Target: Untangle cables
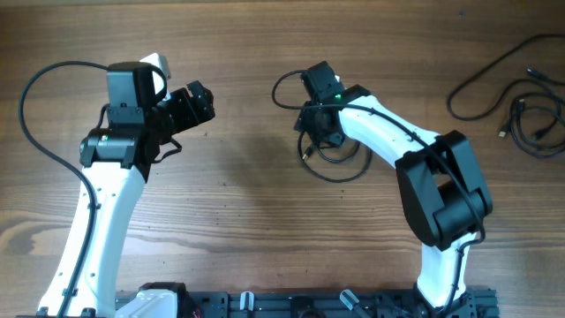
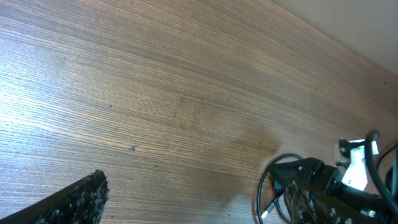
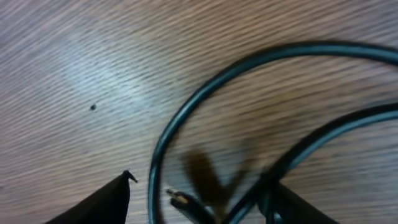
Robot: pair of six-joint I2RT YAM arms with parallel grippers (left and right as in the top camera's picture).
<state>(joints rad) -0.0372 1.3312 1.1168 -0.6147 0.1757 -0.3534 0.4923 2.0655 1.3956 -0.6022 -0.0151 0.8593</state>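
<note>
A loose coil of thin black cables (image 1: 338, 170) lies at the table's middle. My right gripper (image 1: 311, 132) is down over this coil. In the right wrist view its fingers stand apart, with a cable loop (image 3: 186, 112), a crossing strand and a small plug end (image 3: 181, 200) between them. The right finger (image 3: 298, 208) is at the strand, while the left finger (image 3: 109, 202) is clear of the loop. My left gripper (image 1: 201, 102) hovers open to the left, nothing between its fingers (image 2: 78, 202).
More black cables (image 1: 530, 115) lie spread at the far right back of the wooden table (image 1: 247, 203). The left wrist view shows the right gripper (image 2: 311, 186) on the coil, with a white-tipped plug (image 2: 268, 211) beside it.
</note>
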